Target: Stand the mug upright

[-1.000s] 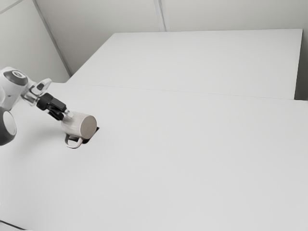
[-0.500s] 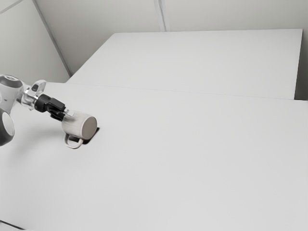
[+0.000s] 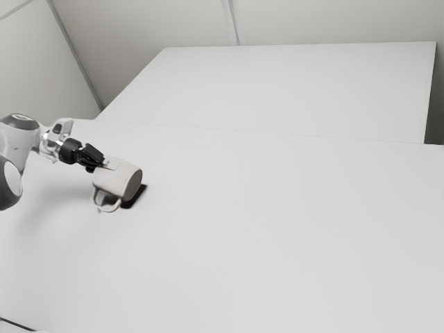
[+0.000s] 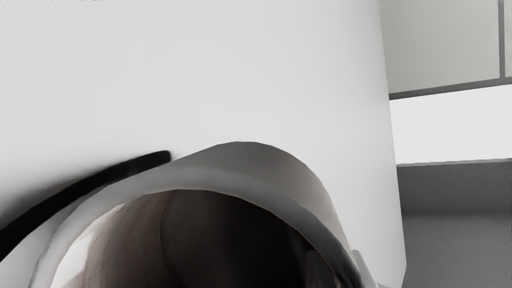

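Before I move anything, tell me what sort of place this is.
Probably a plain, lab-like workroom: there's a broad white table, pale walls with a grey seam where they meet, and a robot arm reaching over the table.

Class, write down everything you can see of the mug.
The mug is pale beige-grey, smooth and ceramic-looking, with a rounded body, a looped handle and a darker, flat base. Inside it looks dark brownish and glossy. It lies tipped over the white table: mouth toward the gripper, base toward the exterior view's right, handle low. The gripper pinches its wall at the rim, one finger inside, one outside. Whether the mug touches the table is unclear.
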{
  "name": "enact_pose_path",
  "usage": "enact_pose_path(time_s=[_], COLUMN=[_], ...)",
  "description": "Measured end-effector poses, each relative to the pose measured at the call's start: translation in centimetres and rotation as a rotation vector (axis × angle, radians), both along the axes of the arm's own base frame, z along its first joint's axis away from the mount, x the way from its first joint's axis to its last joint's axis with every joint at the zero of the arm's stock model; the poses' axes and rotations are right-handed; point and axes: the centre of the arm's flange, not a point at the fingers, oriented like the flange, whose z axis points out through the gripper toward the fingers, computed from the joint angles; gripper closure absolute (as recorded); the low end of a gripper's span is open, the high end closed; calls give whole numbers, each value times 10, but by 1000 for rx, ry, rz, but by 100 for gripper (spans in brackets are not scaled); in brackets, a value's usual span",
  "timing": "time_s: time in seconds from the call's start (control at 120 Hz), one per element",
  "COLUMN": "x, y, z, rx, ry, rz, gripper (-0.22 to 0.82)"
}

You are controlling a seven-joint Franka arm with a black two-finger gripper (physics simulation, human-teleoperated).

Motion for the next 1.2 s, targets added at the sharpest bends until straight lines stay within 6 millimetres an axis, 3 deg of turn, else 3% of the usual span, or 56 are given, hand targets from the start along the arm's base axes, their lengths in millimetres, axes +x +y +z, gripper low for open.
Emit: enact_pose_path(time_s=[0.233, 0.3, 0.425, 0.542, 0.675, 0.767, 0.842, 1.2], x=[10, 13, 20, 37, 35, 24, 18, -3], y=[-13, -26, -83, -143, -201, -233, -248, -270], z=[24, 45, 78, 96, 111, 103, 94, 73], rx=[39, 83, 236, 476, 731, 837, 888, 961], ry=[-7, -10, 7, 21, 23, 33, 43, 150], rz=[-9, -24, -45, -79, -81, -62, -23, 161], gripper=[77, 77, 77, 77, 78, 78, 79, 78])
